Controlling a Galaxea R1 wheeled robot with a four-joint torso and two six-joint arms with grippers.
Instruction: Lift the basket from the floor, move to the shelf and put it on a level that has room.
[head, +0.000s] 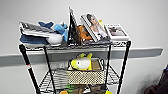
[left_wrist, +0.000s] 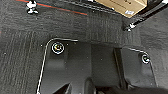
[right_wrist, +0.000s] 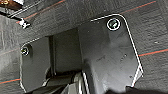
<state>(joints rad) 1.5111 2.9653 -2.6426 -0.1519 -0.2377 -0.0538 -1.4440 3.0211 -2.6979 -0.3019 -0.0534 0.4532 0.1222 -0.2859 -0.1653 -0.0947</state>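
The basket (head: 86, 75), beige and woven with a pale rim, rests on the level (head: 52, 78), the black wire tier second from the top of the shelf (head: 124, 62). A yellow and white plush fish (head: 81, 62) lies in the basket. No arm is near the basket in the head view. Both wrist views look down past the robot's dark plate onto the floor (left_wrist: 22, 50), dark grey striped carpet (right_wrist: 152, 37).
The shelf's top tier carries books (head: 96, 26), a blue plush (head: 60, 28) and a tablet-like slab (head: 36, 28), against a white wall. Colourful items sit on the tier below the basket. A brown cardboard box (left_wrist: 121, 6) sits on the shelf's bottom tier, and shelf casters (left_wrist: 32, 7) stand on the carpet.
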